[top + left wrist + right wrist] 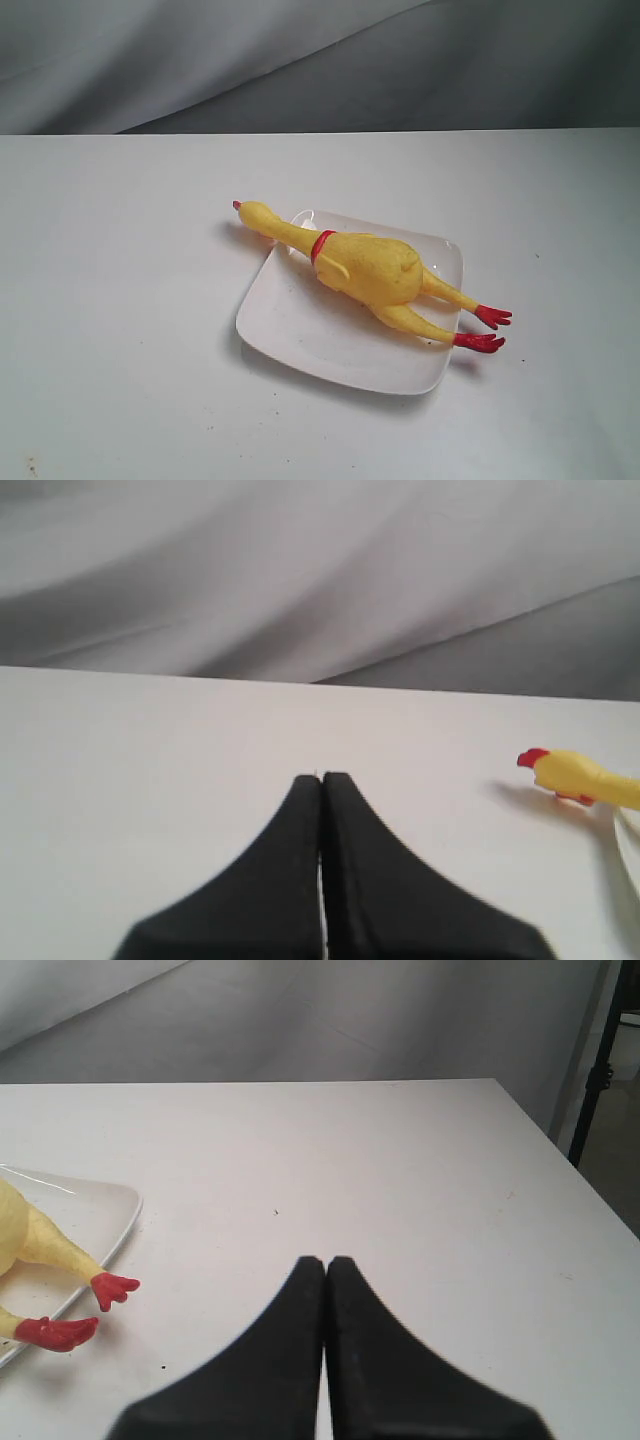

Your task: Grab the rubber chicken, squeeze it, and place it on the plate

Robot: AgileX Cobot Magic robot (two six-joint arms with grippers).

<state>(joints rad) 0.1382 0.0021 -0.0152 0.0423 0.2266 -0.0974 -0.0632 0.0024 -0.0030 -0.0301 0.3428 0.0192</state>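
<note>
The yellow rubber chicken (370,268) lies diagonally across the white square plate (300,330) in the exterior view, head past the plate's far left rim, red feet past its right rim. No gripper shows in that view. In the left wrist view my left gripper (322,778) is shut and empty over bare table, with the chicken's head (565,775) off to one side. My right gripper (325,1260) is shut and empty too, apart from the chicken's red feet (80,1310) and the plate's corner (110,1205).
The white table (120,300) spreads around the plate, with a grey cloth backdrop (300,60) behind it. In the right wrist view the table's side edge (570,1170) drops off beside a dark stand pole (595,1070).
</note>
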